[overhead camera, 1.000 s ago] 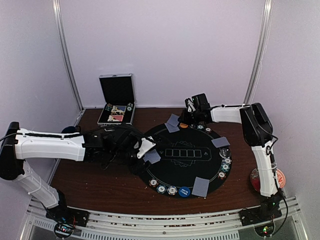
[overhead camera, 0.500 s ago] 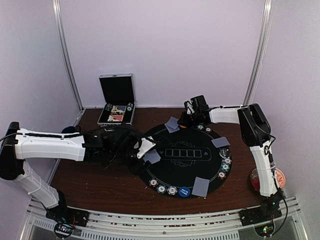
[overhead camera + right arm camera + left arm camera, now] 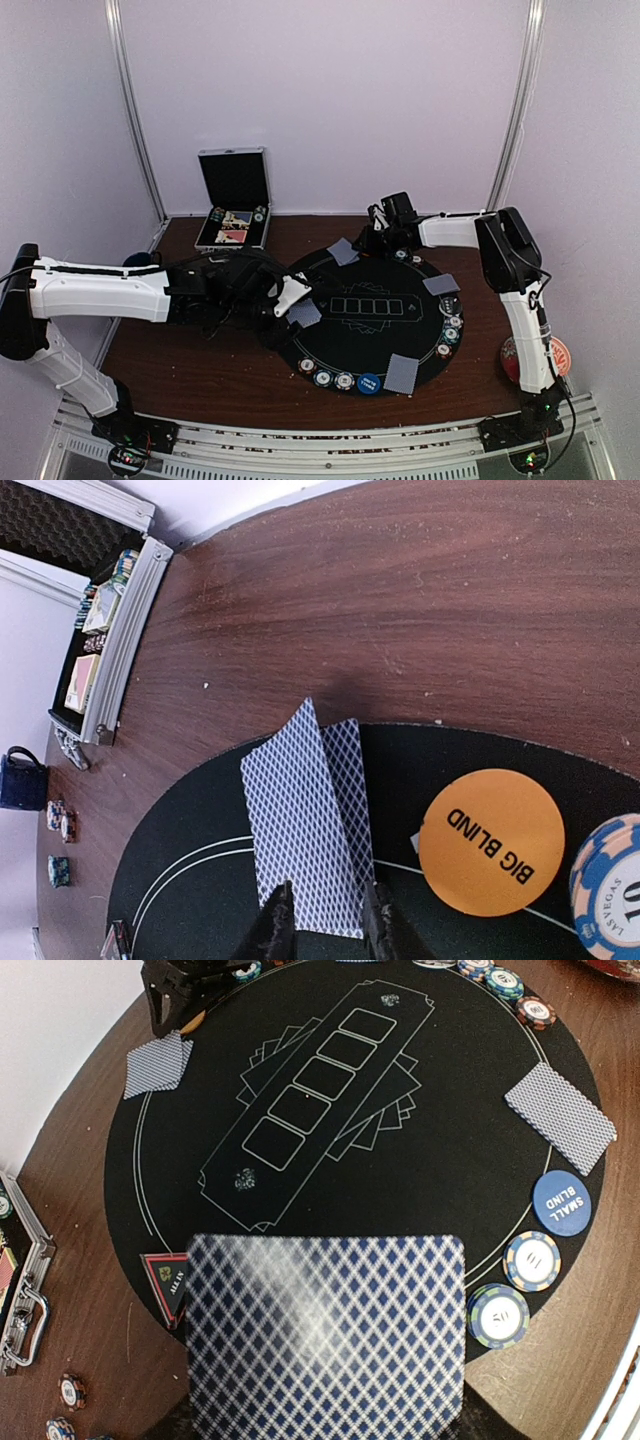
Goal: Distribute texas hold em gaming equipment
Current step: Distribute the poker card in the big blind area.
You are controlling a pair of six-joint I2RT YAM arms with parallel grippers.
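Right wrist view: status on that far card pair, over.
Right gripper open, fingertips straddling the card pair, flat across the mat edge. Left gripper shut on held cards over the mat. Big Blind button beside the pair, apart; nothing blocking.

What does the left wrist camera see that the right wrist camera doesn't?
Only the left wrist view shows the blue SMALL BLIND disc, the row of printed card boxes, and a big card held right up by the lens. Only the right wrist view shows the dark blue mug and the words on the orange BIG BLIND disc. Both show the black mat, the pair of cards by the right gripper, and the metal case.
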